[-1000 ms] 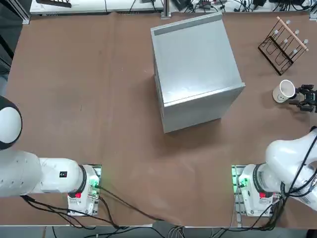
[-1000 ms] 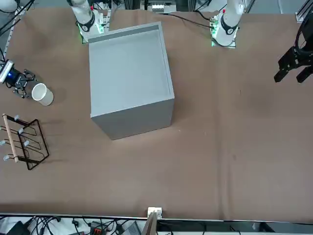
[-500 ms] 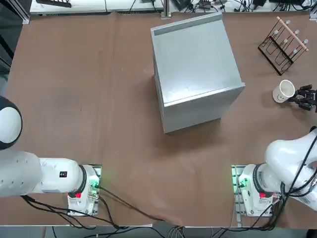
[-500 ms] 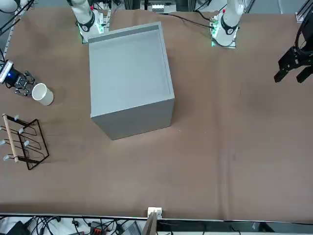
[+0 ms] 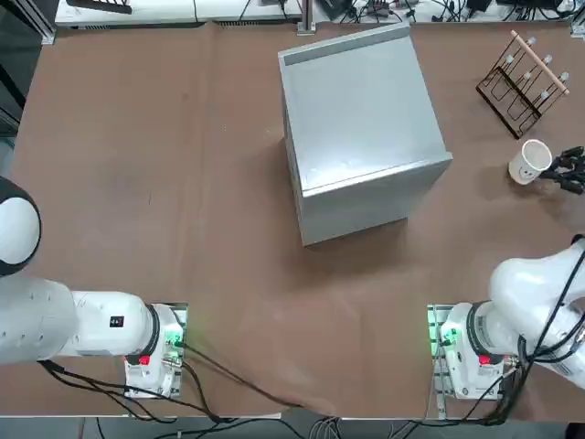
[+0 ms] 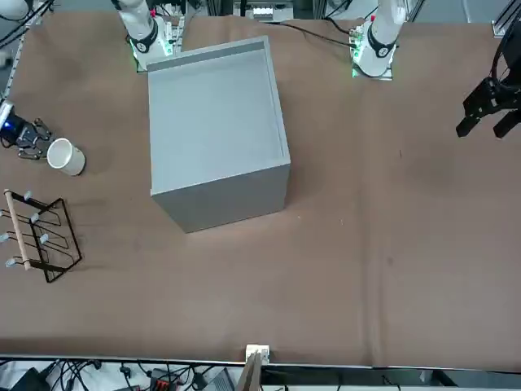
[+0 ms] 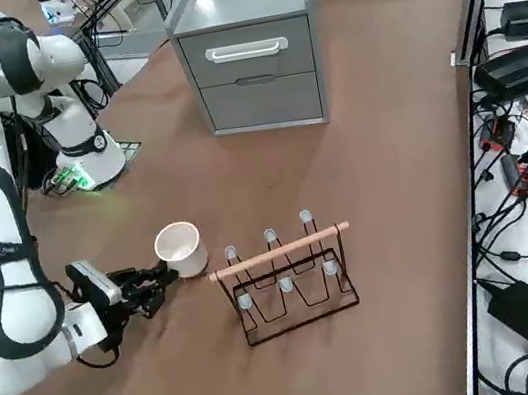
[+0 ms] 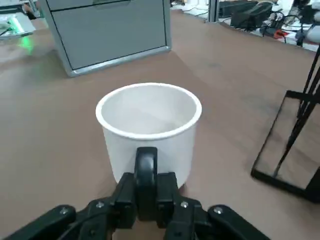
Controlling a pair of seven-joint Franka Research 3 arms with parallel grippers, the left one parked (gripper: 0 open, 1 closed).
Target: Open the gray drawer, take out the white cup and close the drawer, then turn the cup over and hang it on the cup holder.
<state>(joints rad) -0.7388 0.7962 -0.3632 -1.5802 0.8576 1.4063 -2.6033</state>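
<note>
Gripping claw: right claw (image 8: 146, 192) clamped on the handle of the white cup (image 8: 149, 131), low over the worktop (image 7: 391, 166).
Cup: upright, mouth up, directly ahead of the fingertips.
Cup holder (image 7: 287, 275): just beyond the cup.
Gray drawer (image 7: 250, 53): shut, well away.

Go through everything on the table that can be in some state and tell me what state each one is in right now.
gray drawer: shut, flush with the cabinet front.
white cup: out on the table, mouth up, empty, gripped by its handle.
cup holder: standing upright, nothing hung on its pegs.
right gripper: low beside the cup, shut on its handle.
</note>
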